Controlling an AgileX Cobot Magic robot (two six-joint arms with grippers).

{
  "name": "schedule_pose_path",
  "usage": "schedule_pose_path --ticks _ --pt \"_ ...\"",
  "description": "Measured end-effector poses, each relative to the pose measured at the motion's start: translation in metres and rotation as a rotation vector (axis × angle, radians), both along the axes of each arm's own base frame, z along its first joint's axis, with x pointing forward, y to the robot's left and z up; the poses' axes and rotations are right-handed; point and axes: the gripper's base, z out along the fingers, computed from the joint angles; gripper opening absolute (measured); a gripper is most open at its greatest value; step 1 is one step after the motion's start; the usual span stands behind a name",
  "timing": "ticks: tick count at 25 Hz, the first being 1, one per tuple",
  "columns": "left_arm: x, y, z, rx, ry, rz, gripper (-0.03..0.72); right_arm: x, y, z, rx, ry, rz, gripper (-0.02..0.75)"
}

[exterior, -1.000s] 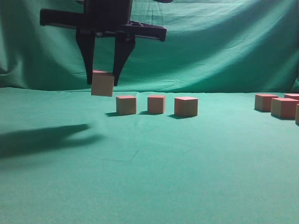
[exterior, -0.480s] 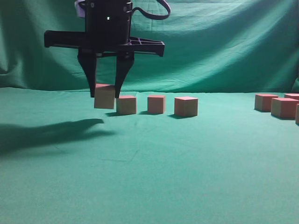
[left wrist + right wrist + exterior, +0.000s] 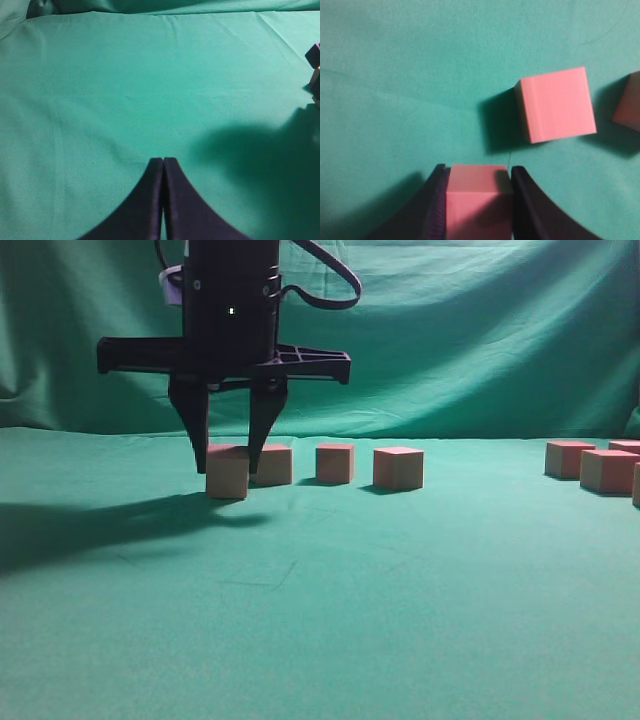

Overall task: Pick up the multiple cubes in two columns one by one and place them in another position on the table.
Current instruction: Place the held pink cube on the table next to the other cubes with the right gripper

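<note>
My right gripper (image 3: 228, 462) has reached to the left of the exterior view and is shut on a cube (image 3: 227, 473), whose base is down at the cloth of the table (image 3: 320, 620). In the right wrist view the same cube (image 3: 477, 200) fills the gap between both fingers (image 3: 436, 200) of that gripper (image 3: 477, 172). Three more cubes stand in a row to its right: one (image 3: 274, 464) just behind the held cube, a second (image 3: 335, 462) and a third (image 3: 398, 468). My left gripper (image 3: 163, 161) is shut on nothing over bare cloth.
Several other cubes (image 3: 607, 470) cluster at the far right edge of the exterior view. A draped green backdrop (image 3: 480, 340) rises behind the table. The arm's shadow (image 3: 90, 520) lies on the cloth at the left.
The right gripper has come straight down with the cube, from well above the row to table level, just left of the row's first cube. The other cubes have not moved.
</note>
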Motion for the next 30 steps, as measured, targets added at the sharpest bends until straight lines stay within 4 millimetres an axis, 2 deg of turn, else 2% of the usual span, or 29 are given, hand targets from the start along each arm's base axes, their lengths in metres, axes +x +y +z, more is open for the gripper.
schedule_pose_path --ticks 20,21,26,27,30 --pt "0.0 0.0 0.0 0.0 0.0 0.0 0.0 0.0021 0.0004 -0.0034 -0.01 -0.018 0.009 0.259" --pt "0.0 0.0 0.0 0.0 0.0 0.0 0.0 0.0018 0.0007 -0.0047 -0.008 -0.011 0.007 0.332" --pt "0.0 0.0 0.0 0.0 0.0 0.0 0.0 0.0008 0.0013 -0.0067 -0.002 0.005 0.001 0.58" --pt "0.0 0.0 0.0 0.0 0.0 0.0 0.0 0.0007 0.0012 -0.0068 -0.004 0.006 0.0 0.614" --pt "0.0 0.0 0.0 0.0 0.0 0.0 0.0 -0.0012 -0.0015 -0.0026 -0.021 0.019 -0.005 0.61"
